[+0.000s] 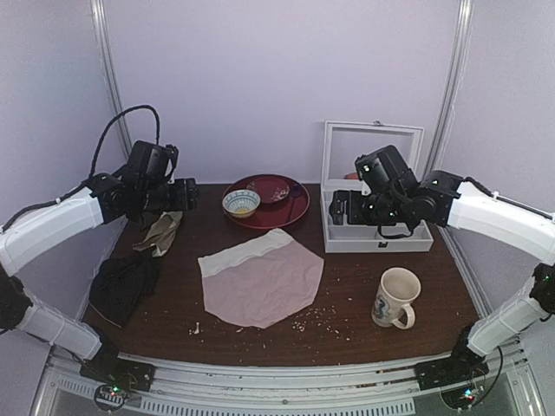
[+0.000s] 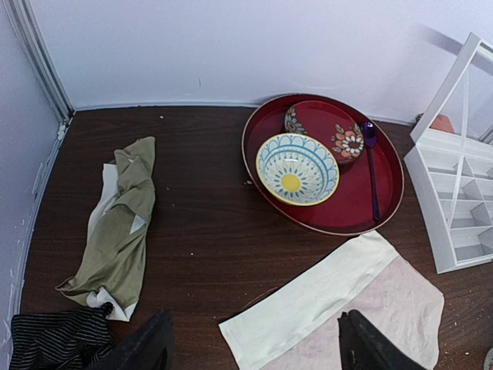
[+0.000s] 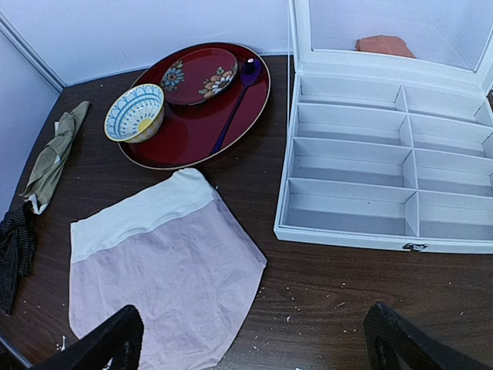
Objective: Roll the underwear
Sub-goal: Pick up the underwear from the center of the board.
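The underwear lies flat on the worktop, ready for rolling, while left claw and right claw hover wide, empty.

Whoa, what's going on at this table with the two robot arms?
Two robot arms are set to roll up the pale pink underwear, which lies spread flat in the middle. Nothing has started yet. The left gripper and the right gripper hang in the air, both open and empty. Around the garment sit a mug, a white box, a red tray holding a bowl, plus a black cloth and an olive cloth.
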Robot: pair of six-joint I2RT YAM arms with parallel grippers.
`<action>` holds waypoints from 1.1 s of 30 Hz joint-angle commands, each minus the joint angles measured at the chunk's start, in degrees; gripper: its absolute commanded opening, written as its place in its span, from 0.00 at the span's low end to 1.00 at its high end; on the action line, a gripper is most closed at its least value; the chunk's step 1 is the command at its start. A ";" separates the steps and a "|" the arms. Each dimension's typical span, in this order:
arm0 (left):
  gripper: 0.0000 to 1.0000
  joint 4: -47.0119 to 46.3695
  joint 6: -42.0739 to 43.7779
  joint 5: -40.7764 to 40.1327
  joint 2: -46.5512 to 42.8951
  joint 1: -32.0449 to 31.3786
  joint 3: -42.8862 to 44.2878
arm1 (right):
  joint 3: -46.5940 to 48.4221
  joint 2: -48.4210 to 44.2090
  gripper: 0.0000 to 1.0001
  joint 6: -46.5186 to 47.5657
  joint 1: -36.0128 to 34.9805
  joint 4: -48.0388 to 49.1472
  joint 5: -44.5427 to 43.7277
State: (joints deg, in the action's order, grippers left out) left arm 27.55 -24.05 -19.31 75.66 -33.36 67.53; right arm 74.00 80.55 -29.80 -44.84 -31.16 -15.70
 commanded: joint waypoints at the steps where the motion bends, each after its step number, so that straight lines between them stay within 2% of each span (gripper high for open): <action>1: 0.98 -2.02 0.20 -0.39 -1.11 0.22 1.39 | 1.68 0.51 1.00 0.62 -0.36 -0.56 -1.34; 13: 0.98 -2.02 -0.84 -1.07 -0.32 0.26 0.66 | 1.39 0.93 0.99 3.30 -0.52 0.52 1.75; 20: 0.98 0.62 -2.48 -0.18 1.08 0.33 -0.23 | 1.70 3.73 0.98 5.39 -2.90 0.30 0.84; 26: 0.96 2.01 -3.08 4.73 4.88 0.55 0.95 | 3.86 8.86 0.91 5.59 -3.15 -0.04 2.50; 33: 0.93 8.92 -7.12 4.18 11.90 0.79 4.82 | 8.04 14.73 0.87 6.72 -4.89 -0.72 5.69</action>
State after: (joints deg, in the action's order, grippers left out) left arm 33.06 -28.49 -16.01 85.30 -33.19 70.32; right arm 78.65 93.19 -24.40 -48.01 -30.70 -11.44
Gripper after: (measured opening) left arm 0.937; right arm 0.871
